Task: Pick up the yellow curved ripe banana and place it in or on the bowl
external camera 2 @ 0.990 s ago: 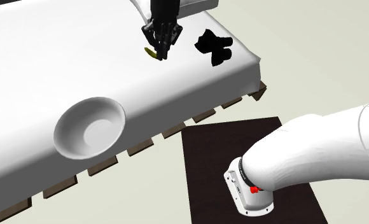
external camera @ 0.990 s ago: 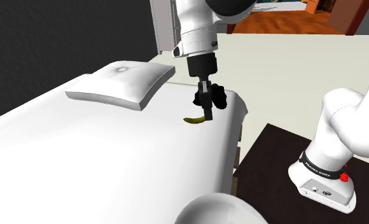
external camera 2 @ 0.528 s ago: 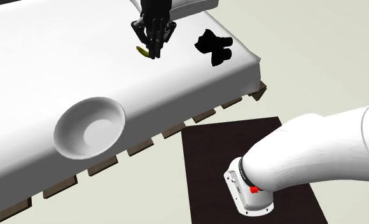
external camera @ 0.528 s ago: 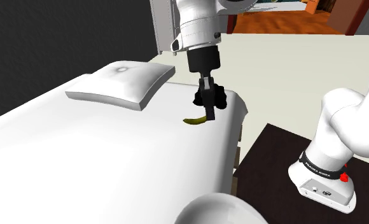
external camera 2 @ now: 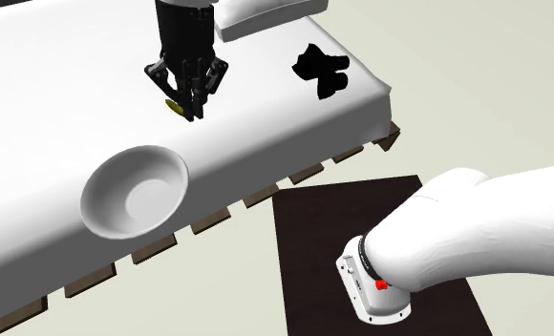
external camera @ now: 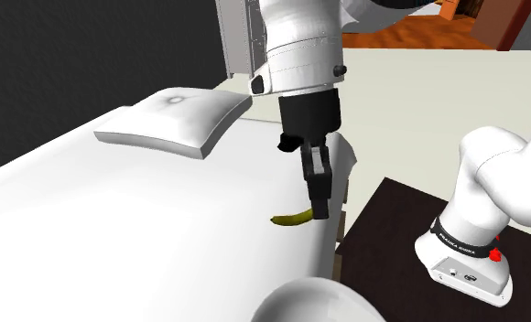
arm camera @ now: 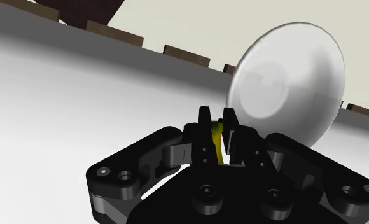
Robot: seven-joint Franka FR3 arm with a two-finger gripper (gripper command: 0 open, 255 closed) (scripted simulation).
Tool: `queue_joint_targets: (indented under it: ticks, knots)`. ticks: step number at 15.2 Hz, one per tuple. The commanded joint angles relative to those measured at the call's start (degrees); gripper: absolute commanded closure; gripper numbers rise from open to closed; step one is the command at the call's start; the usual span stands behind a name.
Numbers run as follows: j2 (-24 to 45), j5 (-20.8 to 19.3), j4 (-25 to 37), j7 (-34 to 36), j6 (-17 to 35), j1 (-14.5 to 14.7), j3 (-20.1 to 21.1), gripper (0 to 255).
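Wrist view: the pincer is nearly closed, its two black fingers clasping a yellow banana between them, with only a thin strip of the fruit visible in the gap. Just beyond the fingertips lies the white bowl, its open hollow turned towards the camera. In the second exterior view the pincer points down over the white bed, and the banana sticks out to that view's left of the fingers, near the bowl but not over it. The bowl rests on the bed close to its edge, above a row of brown slats. In the shoulder view the banana curves out from the fingertips towards that view's left. A white pillow lies farther up the bed. A black shape sits near the bed's corner, well apart from the bowl.
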Motion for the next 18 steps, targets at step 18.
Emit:
queue_joint_targets:
  ticks: [18]
  knots:
    - [3.3, 4.4, -2.3, 13.1, 12.2, 6.1, 12.3, 255]
